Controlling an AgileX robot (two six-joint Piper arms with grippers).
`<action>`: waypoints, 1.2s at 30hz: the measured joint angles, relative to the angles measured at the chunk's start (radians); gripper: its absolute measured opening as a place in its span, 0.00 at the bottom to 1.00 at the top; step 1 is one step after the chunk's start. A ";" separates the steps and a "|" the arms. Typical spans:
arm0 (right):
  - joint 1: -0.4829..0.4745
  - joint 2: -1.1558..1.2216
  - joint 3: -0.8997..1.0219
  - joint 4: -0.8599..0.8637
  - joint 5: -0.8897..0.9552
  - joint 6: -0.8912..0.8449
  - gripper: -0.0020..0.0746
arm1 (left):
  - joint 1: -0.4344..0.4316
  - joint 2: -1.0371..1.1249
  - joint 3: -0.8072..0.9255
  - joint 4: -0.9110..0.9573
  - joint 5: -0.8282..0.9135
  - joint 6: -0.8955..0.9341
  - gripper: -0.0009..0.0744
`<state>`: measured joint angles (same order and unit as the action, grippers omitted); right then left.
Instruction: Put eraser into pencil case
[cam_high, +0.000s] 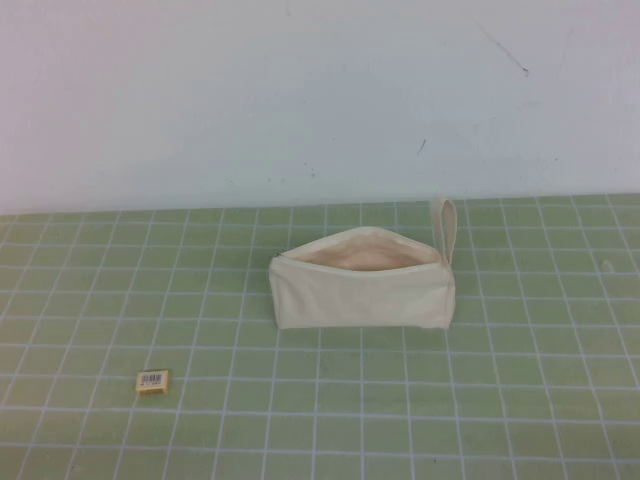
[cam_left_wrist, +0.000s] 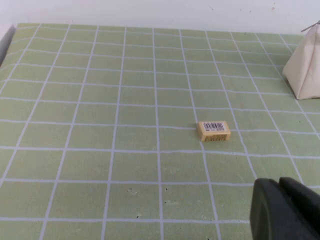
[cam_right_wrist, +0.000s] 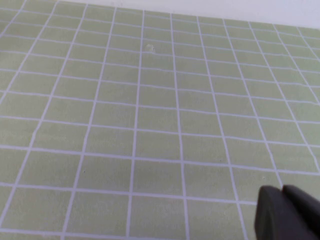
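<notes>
Lying label-up on the green gridded desk (cam_high: 520, 400), one eraser (cam_high: 152, 380) sits well left of and nearer than the one pencil case (cam_high: 362, 288), which stands unzipped with its strap on its right end. Neither arm appears from above; each wrist view shows only a dark corner of the left gripper (cam_left_wrist: 285, 210) and right gripper (cam_right_wrist: 287, 214), fingers pressed together, both clear of everything.

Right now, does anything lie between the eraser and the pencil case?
No. In the high view, only bare green grid mat separates the eraser from the pencil case. Neither tool appears there; each wrist view shows its own dark tip.
</notes>
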<state>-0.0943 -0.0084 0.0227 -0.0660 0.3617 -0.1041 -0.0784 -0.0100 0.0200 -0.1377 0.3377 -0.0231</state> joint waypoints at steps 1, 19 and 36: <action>0.000 0.000 0.000 0.000 0.000 0.000 0.03 | 0.000 0.000 0.000 0.000 0.000 0.000 0.01; 0.000 0.000 0.000 0.000 0.000 0.000 0.03 | 0.000 0.000 0.000 0.029 0.000 0.000 0.01; 0.000 0.000 0.000 0.000 0.000 0.000 0.03 | 0.000 0.000 0.000 0.049 -0.004 0.023 0.01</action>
<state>-0.0943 -0.0084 0.0227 -0.0660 0.3617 -0.1041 -0.0784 -0.0100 0.0200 -0.0891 0.3335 0.0000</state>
